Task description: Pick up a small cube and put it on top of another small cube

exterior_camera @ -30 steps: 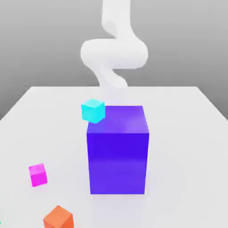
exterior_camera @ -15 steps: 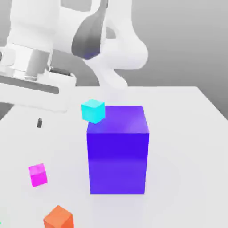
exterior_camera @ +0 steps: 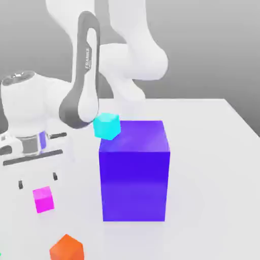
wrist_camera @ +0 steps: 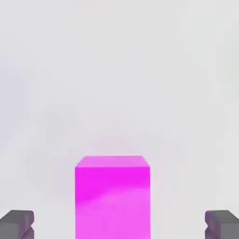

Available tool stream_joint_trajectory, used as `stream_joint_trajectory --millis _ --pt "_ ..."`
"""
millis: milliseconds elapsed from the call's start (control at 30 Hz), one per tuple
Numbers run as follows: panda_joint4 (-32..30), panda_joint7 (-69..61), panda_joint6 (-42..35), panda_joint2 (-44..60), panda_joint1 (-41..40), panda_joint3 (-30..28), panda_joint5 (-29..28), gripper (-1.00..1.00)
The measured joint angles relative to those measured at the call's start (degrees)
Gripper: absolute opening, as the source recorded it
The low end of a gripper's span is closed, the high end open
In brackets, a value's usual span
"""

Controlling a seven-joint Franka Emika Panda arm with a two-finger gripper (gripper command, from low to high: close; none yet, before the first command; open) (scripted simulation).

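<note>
Magenta cube (exterior_camera: pixel 43 199) sits low at the left of the exterior frame, alone on the white table (exterior_camera: pixel 213 152), with the gripper (exterior_camera: pixel 37 181) poised straight over it, fingertips (exterior_camera: pixel 20 184) spread apart and holding nothing. That stance reads as an approach for a top-down grasp, the jaws set wide to pass either side of the cube. One cyan cube (exterior_camera: pixel 106 126) shows by the upper left corner of the single big blue-violet block (exterior_camera: pixel 134 170) at frame centre; whether it touches the block I cannot tell. One orange cube (exterior_camera: pixel 66 248) lies at the bottom edge, below the magenta one. That makes three small cubes and one large block.

Seen from the hand camera, the magenta cube (wrist_camera: pixel 112 198) stands between the two dark fingertips (wrist_camera: pixel 17 224), clear of both, so the alignment looks sound for closing.
</note>
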Motion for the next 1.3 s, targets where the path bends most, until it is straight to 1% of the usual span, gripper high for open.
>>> stream_joint_trajectory --millis 167,200,400,500,733,1067,1300 --pt "1.4 -3.0 5.8 7.4 -3.5 4.4 3.7 0.0" --pt "1.6 -3.3 6.6 8.4 -3.9 4.8 3.9 -1.0" --pt "1.6 -3.3 6.8 8.9 -4.2 5.1 4.0 -1.0" --pt "1.2 -2.5 4.7 6.1 -3.3 4.0 3.1 -1.0" --pt "-0.8 2.5 -3.0 -3.6 -0.7 -0.1 -3.8 -1.0" --pt "8.5 -3.4 -10.5 1.1 -3.2 1.6 -0.2 -1.0" --pt "15.5 -6.1 -15.1 5.2 -4.2 2.2 0.3 -1.0"
